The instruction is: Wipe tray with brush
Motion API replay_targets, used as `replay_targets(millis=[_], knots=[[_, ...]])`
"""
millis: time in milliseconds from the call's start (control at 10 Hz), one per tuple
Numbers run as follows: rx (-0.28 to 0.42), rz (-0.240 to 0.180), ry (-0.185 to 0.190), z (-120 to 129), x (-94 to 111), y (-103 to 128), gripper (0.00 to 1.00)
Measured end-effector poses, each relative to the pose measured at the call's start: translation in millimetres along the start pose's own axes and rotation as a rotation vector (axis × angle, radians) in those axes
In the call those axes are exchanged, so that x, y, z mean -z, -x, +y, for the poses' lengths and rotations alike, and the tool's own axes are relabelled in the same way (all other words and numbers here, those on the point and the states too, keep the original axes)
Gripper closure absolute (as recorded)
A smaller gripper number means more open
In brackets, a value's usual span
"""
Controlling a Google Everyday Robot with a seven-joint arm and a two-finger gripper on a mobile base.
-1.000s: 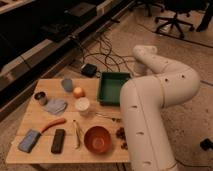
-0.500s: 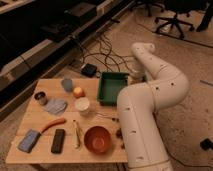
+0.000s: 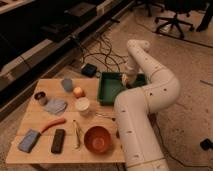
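The dark-green tray (image 3: 112, 90) sits at the far right of the wooden table. My white arm rises from the front right, bends over the floor and comes down over the tray's right side. My gripper (image 3: 127, 76) is at the arm's end, over the tray's right part. A small pale tan brush (image 3: 125, 80) shows right at the gripper. I cannot tell whether the brush touches the tray.
On the wooden table (image 3: 30, 120) are a blue-grey cup (image 3: 67, 84), an orange fruit (image 3: 78, 92), a white cup (image 3: 82, 105), a metal can (image 3: 40, 97), a cloth (image 3: 55, 106), an orange-handled tool (image 3: 35, 136), a black bar (image 3: 58, 140) and an orange-red bowl (image 3: 97, 139). A black box (image 3: 90, 70) and cables lie on the floor behind.
The arm's elbow has drawn in to the left, closer to the table. The arm's end stays over the tray's right side.
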Motion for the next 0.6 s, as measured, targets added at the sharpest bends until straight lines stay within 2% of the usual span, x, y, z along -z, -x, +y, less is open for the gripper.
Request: replay_targets(millis=[200, 400, 600], knots=[[0.035, 0.000, 0.011, 15.0, -4.1, -2.8, 1.00], [0.068, -0.013, 0.024, 22.0, -6.0, -5.4, 1.00], [0.114, -0.029, 0.046, 39.5, -10.4, -1.8, 1.00]])
